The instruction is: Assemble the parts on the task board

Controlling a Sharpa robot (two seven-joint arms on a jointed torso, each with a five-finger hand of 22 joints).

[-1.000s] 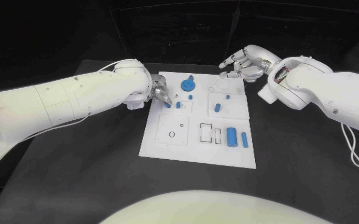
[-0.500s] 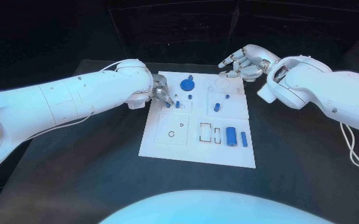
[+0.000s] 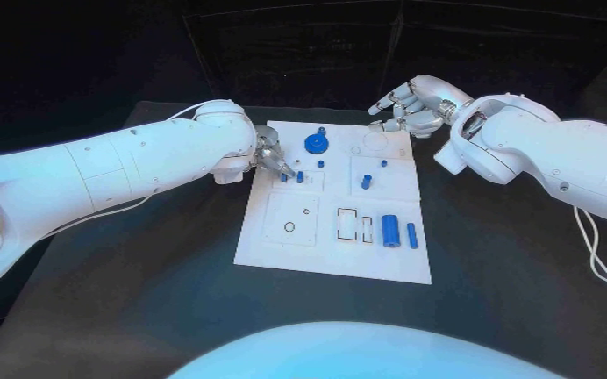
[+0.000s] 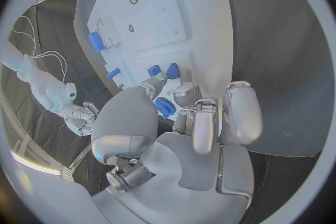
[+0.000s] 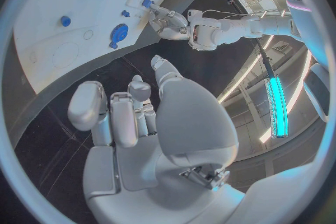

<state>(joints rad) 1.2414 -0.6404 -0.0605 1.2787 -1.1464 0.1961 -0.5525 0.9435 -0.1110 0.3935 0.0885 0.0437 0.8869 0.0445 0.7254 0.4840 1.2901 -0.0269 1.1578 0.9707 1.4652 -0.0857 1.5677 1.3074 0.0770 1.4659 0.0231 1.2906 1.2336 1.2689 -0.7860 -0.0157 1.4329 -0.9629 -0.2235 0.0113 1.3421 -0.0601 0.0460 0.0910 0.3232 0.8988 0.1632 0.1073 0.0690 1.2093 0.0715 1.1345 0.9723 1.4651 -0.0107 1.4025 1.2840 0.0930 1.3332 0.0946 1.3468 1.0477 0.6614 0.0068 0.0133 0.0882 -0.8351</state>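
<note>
Two silver hands hang over the far end of the white rectangular task board (image 3: 335, 199), and the left hand (image 3: 269, 156) is plainly the one in play: it sits at the board's left edge with its fingertips touching or all but touching a small blue peg (image 3: 283, 177) standing there. Whether it pinches that peg or only rests by it I cannot tell; in the left wrist view its fingers (image 4: 210, 117) are drawn together over the blue pieces. A second small blue peg (image 3: 301, 176) stands just beside the first, toward the board's middle, and the blue toothed gear (image 3: 317, 143) lies beyond them. The right hand (image 3: 407, 110) hovers off the far right corner, fingers curled and holding nothing I can see, well apart from any part. Nearer the robot, a blue cylinder (image 3: 392, 232) and a slim blue bar (image 3: 412, 236) lie side by side, long axes running toward the robot, next to two empty rectangular recesses (image 3: 354, 225). The left panel's round holes (image 3: 305, 213) look unfilled too.
</note>
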